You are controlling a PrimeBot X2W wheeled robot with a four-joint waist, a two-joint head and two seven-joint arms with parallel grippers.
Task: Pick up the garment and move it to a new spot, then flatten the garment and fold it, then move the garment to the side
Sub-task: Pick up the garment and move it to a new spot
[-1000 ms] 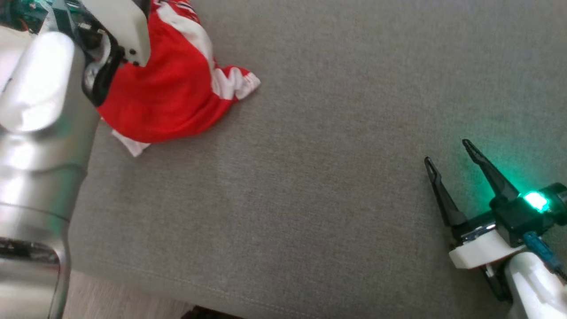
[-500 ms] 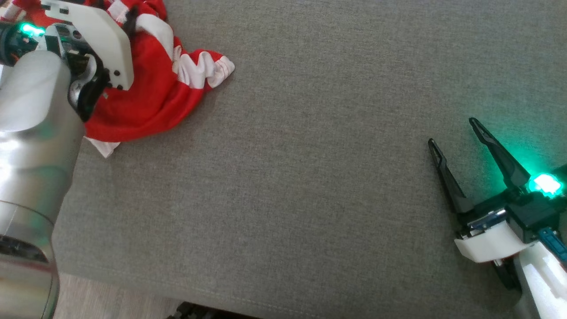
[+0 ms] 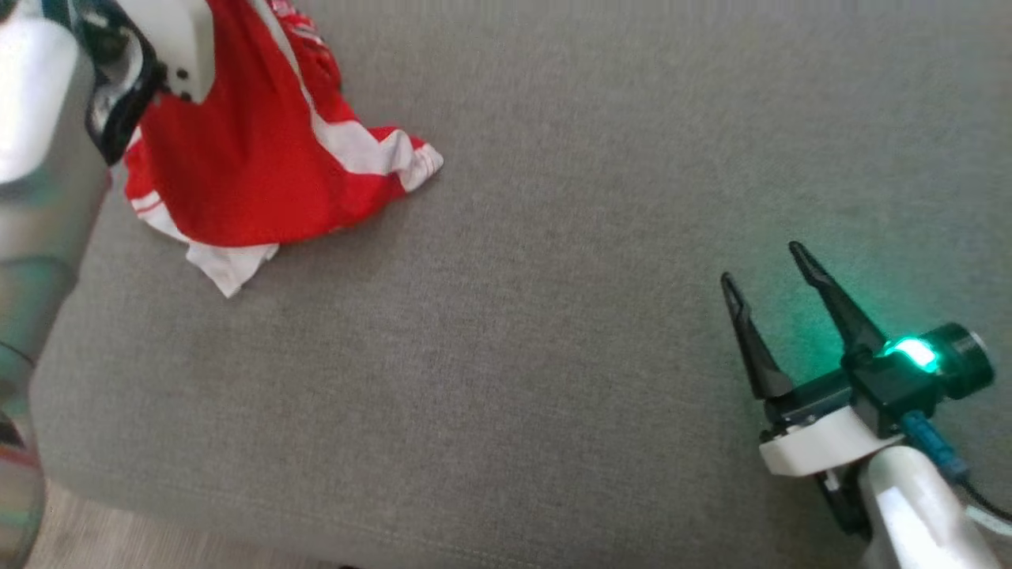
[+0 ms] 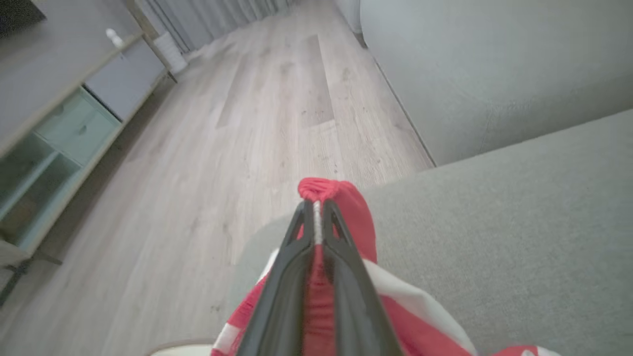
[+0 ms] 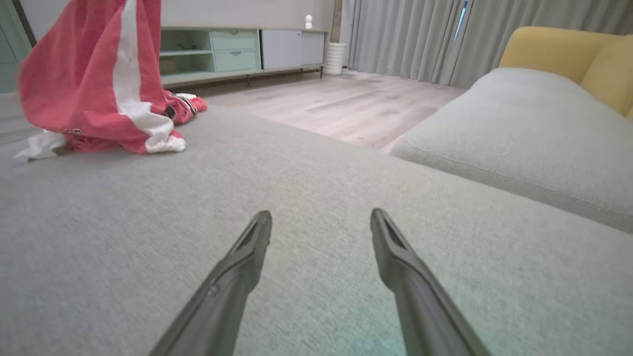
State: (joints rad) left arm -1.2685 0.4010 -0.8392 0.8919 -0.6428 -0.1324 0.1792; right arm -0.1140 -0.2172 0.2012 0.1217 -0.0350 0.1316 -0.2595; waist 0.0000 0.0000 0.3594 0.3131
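Grey sofa (image 3: pixel 553 316) | garment (image 3: pixel 237 174) at its left corner, hanging upright from left pincer (image 4: pixel 316 205) clamped on a top fold, hem touching sofa | right pincer (image 3: pixel 763 265) spread, empty, well apart rightward | left arm nearer; likely carry rightward

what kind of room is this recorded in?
Probably a home living room: a grey sofa serves as the work surface, with a low cabinet along the wall, floor-length curtains and a wood floor.

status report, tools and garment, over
Left tool shut on garment, hem on sofa. Right tool open, well apart. Nothing seen in the way.
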